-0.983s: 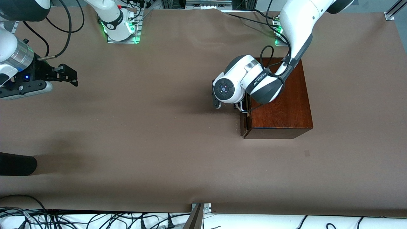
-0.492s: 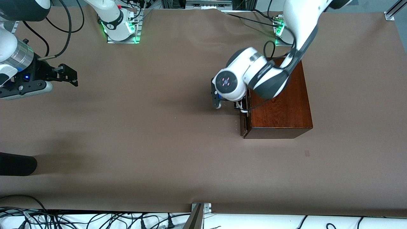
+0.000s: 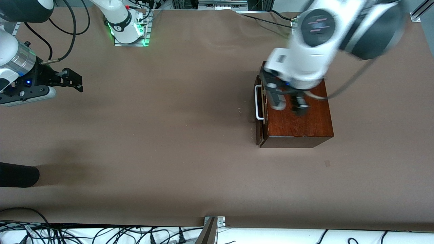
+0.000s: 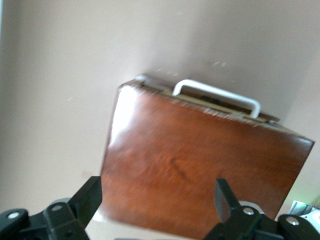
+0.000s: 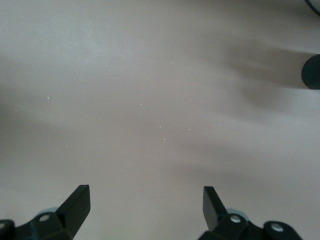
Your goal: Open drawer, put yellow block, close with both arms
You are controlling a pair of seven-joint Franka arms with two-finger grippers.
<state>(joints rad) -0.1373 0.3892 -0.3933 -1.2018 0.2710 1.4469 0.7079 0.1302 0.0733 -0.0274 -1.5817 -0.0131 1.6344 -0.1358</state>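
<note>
The dark reddish-brown wooden box point(image 3: 305, 122) stands toward the left arm's end of the table. Its drawer point(image 3: 261, 128) is pushed in, with the white bar handle point(image 3: 259, 102) on its dark front. My left gripper point(image 3: 289, 101) hangs open over the box top with nothing between its fingers. The left wrist view looks down on the box point(image 4: 200, 160) and handle point(image 4: 217, 95), past the open left gripper point(image 4: 157, 200). My right gripper point(image 3: 77, 82) waits open over bare table at the right arm's end, and the right gripper point(image 5: 145, 200) holds nothing. The yellow block is out of view.
A black rounded object point(image 3: 17, 174) pokes in at the table's edge by the right arm's end and shows again as the black object point(image 5: 312, 72). Green-lit arm bases point(image 3: 130, 28) stand along the robots' side. A metal bracket point(image 3: 212, 225) and cables lie at the front edge.
The left arm has lifted away from the drawer handle and swung up over the box top, still blurred by motion. The right arm has not moved.
</note>
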